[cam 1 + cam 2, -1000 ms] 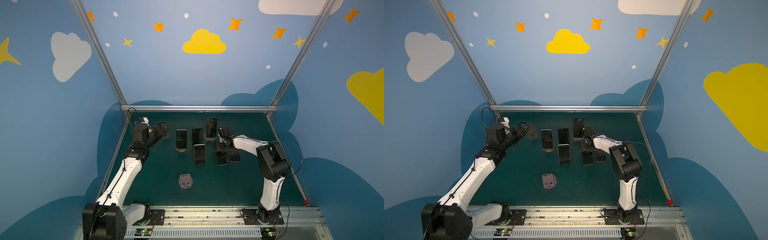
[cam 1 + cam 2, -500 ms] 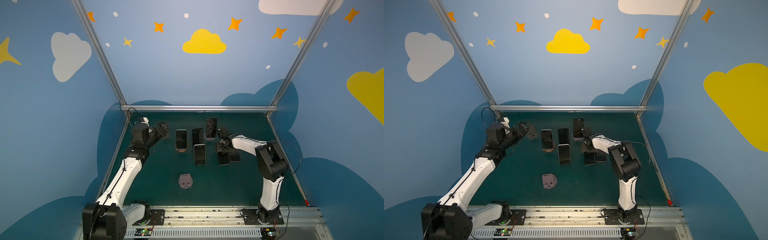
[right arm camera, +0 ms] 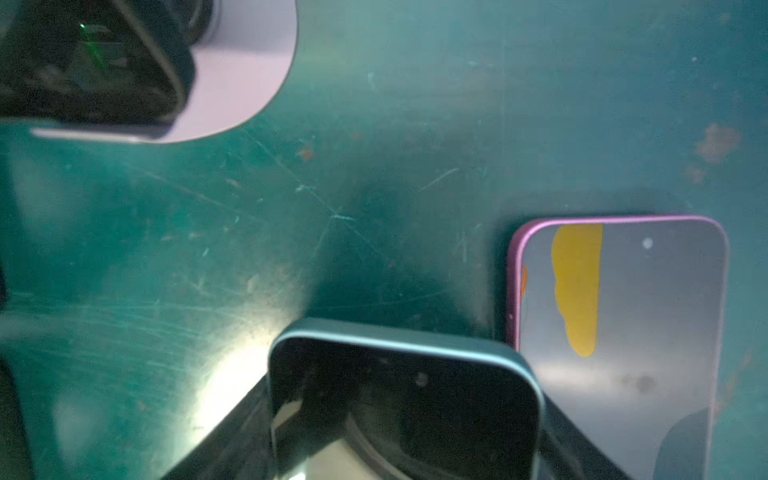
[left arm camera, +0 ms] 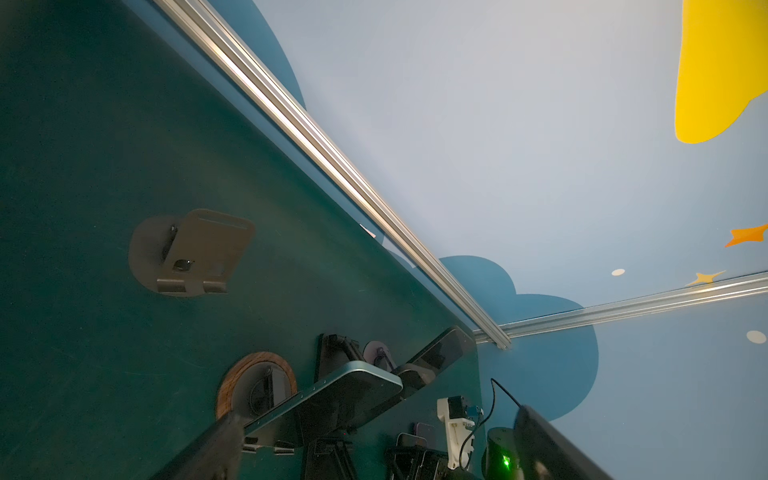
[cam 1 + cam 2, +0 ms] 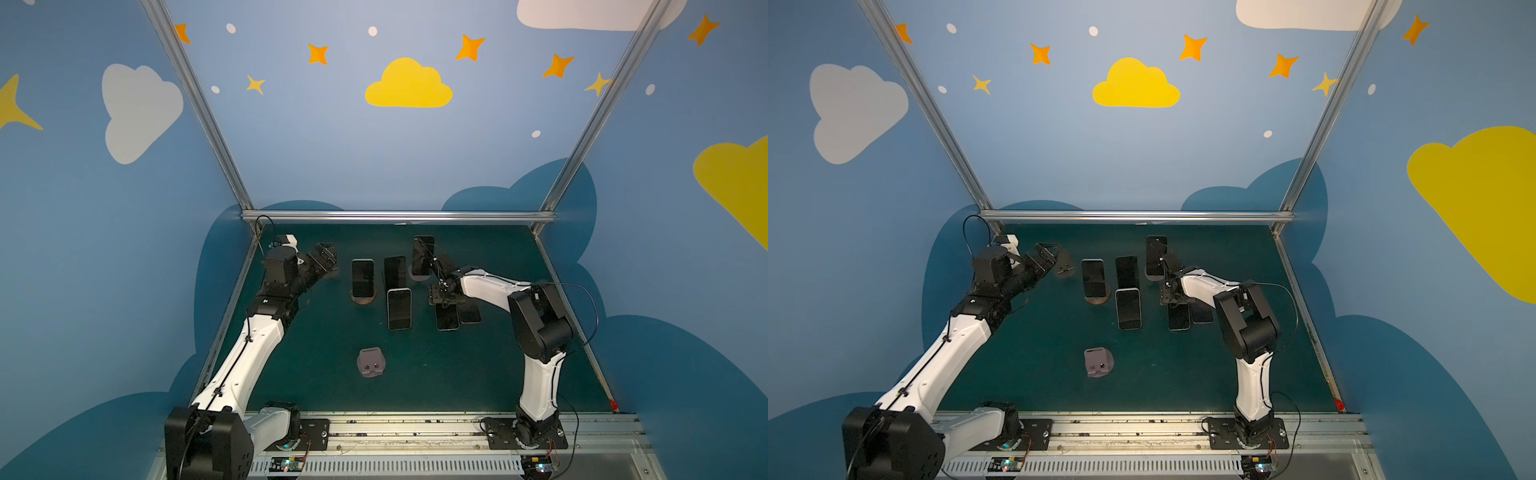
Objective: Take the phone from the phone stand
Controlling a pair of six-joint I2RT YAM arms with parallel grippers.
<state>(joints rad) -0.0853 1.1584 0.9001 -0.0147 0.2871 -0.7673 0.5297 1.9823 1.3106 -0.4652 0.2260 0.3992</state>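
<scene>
Dark green desk (image 5: 478, 374), scratched and scuffed in the right wrist view, blue walls (image 5: 374, 166) painted with a yellow cloud (image 5: 408, 85), a white cloud (image 5: 139, 110) and orange stars (image 5: 318, 53), aluminium bar (image 5: 399, 216) along the desk's back edge, slanting aluminium posts (image 5: 198, 108), metal rail (image 5: 415, 428) along the front.

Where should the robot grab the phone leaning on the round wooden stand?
Probably by the two long edges of the phone near its top, coming down from above. It leans back on the wooden stand, its lower end sitting at the stand's base, so only the upper part sticks out free. The open left gripper is nearest.
</scene>
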